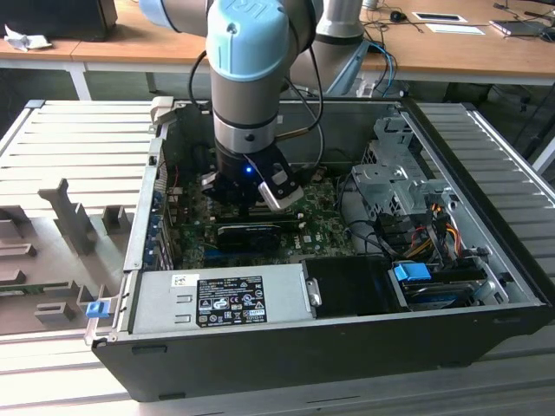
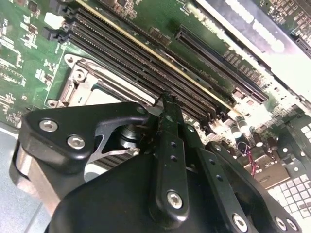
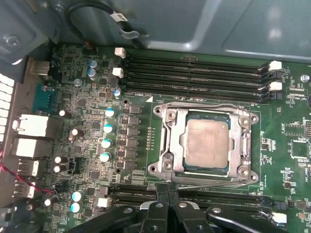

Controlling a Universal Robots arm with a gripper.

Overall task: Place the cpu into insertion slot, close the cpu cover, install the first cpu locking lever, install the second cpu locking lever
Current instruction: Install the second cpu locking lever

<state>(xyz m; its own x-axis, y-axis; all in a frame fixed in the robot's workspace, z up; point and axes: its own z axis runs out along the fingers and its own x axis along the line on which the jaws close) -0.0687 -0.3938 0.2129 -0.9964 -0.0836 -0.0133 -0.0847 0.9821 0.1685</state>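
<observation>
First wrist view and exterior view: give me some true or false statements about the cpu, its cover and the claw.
1. The cpu sits in the insertion slot. True.
2. The cpu cover stands upright, swung open. False: it lies flat, framing the cpu.
3. The claw is holding the cpu. False: the cpu lies in the slot, and the claw's tips are at the slot's edge.
4. Long black slots run along the board beside the insertion slot. True.
5. In the exterior view, the computer case has its side panel on. False: it lies open, with the arm reaching inside.
</observation>
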